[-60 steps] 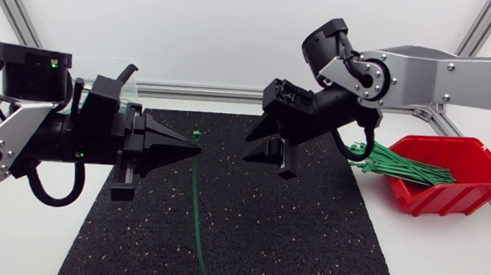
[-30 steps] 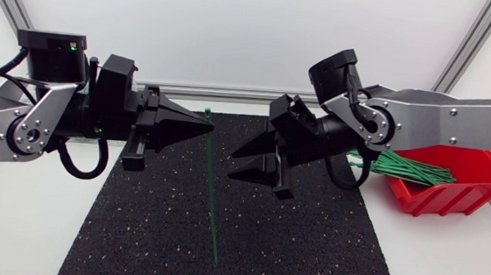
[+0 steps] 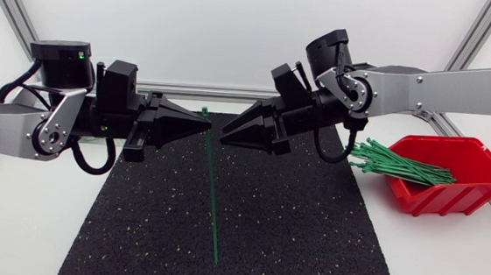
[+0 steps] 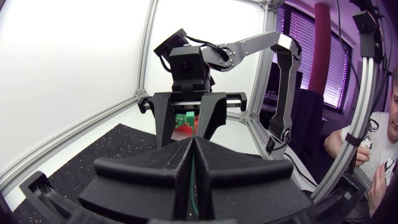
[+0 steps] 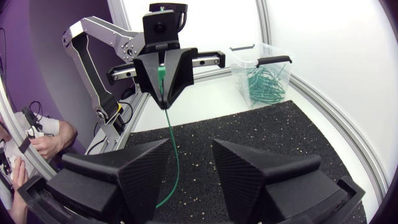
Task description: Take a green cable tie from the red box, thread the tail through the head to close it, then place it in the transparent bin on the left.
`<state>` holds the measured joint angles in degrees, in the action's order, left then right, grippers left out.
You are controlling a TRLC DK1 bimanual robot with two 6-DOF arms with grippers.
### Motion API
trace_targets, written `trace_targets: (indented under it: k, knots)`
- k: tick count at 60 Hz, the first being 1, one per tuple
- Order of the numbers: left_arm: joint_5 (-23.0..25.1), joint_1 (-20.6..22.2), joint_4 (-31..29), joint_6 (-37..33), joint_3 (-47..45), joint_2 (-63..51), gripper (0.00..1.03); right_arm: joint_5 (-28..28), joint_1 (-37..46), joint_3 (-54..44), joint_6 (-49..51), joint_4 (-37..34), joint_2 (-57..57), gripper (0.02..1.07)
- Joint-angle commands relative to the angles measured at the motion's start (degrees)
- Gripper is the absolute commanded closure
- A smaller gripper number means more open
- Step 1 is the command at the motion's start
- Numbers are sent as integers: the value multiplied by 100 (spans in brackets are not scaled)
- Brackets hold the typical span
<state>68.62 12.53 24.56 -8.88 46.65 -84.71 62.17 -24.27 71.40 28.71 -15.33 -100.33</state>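
My left gripper (image 3: 207, 125) is shut on a green cable tie (image 3: 211, 187) just below its head, and the tail hangs straight down to the black mat. My right gripper (image 3: 224, 136) faces it tip to tip, a short gap away, open and empty. In the right wrist view the tie (image 5: 172, 146) hangs from the left gripper (image 5: 163, 74) ahead of my open right gripper (image 5: 189, 165). In the left wrist view the tie (image 4: 193, 177) shows between my shut fingers. The red box (image 3: 453, 180) of green ties (image 3: 401, 163) sits at the right. The transparent bin (image 5: 261, 65) holds several ties.
A black speckled mat (image 3: 308, 230) covers the middle of the white table. Aluminium frame posts (image 3: 188, 89) run along the back and sides. In the head view my left arm hides the bin.
The right gripper has risen and the two have drawn close, now pointing at each other. The tie's tail swung from a curve to hanging straight. The right gripper's fingers have narrowed somewhat.
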Motion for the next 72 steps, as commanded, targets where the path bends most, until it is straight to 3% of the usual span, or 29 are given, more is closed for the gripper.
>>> trace_targets:
  k: [1, 13, 21, 43, 72]
  knots:
    - [134, -49, 128, 212, 10, -125, 100, 93, -51, 191, -208, -40, -153, 63]
    - [178, -49, 427, 686, 19, -99, 100, 128, -201, 164, -261, 57, -223, 63]
    - [178, 3, 498, 827, 2, -125, 100, 243, -218, 103, -366, 92, -197, 70]
    - [143, 135, 638, 1372, -7, -20, 100, 278, -359, -240, -726, 180, 515, 70]
    - [-165, 329, 955, 2708, 133, 560, 100, 278, -447, -477, -1183, 268, 1385, 79]
